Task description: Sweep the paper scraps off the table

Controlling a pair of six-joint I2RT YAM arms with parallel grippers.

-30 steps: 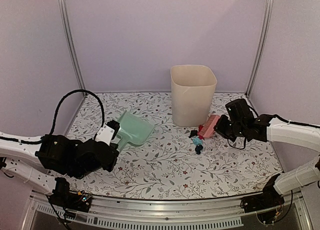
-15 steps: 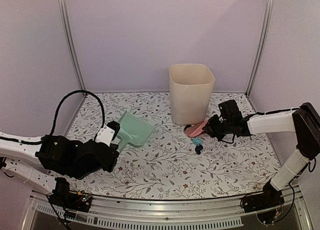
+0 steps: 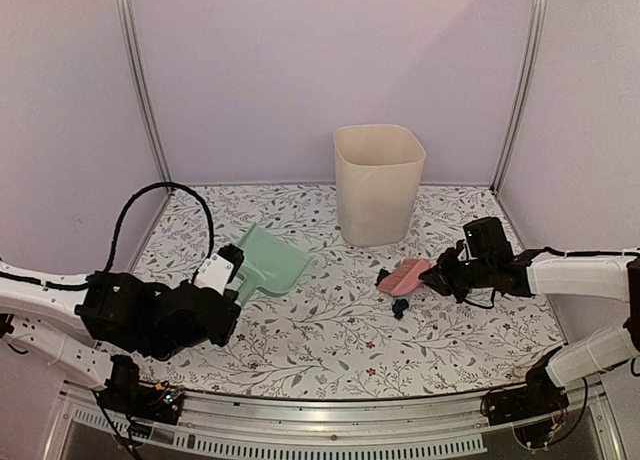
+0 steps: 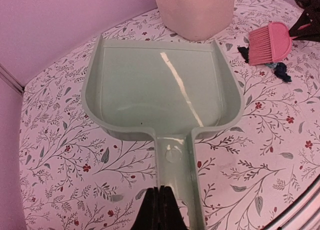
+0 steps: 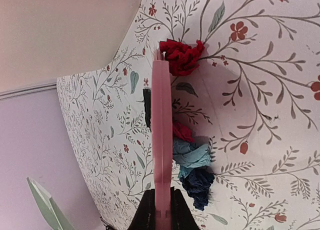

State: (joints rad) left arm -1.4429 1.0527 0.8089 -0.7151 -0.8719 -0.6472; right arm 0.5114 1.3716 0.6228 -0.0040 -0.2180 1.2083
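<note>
Paper scraps point(image 3: 399, 304) (red, teal and navy wads) huddle against the pink brush point(image 3: 403, 277) at its 6 o'clock on the flowered desk point(image 3: 330, 345), with the beige bin point(image 3: 378, 185) at their 12. Right end effector point(image 5: 160, 212) is clamped on the brush. Left end effector point(image 4: 160, 206) grips the mint dustpan point(image 4: 160, 85) by its handle, well apart at 9 o'clock.

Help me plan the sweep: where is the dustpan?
In the top view the dustpan sits left of centre on the table, its handle in the left gripper, its mouth toward the bin; the brush and scraps lie apart to its right.
</note>
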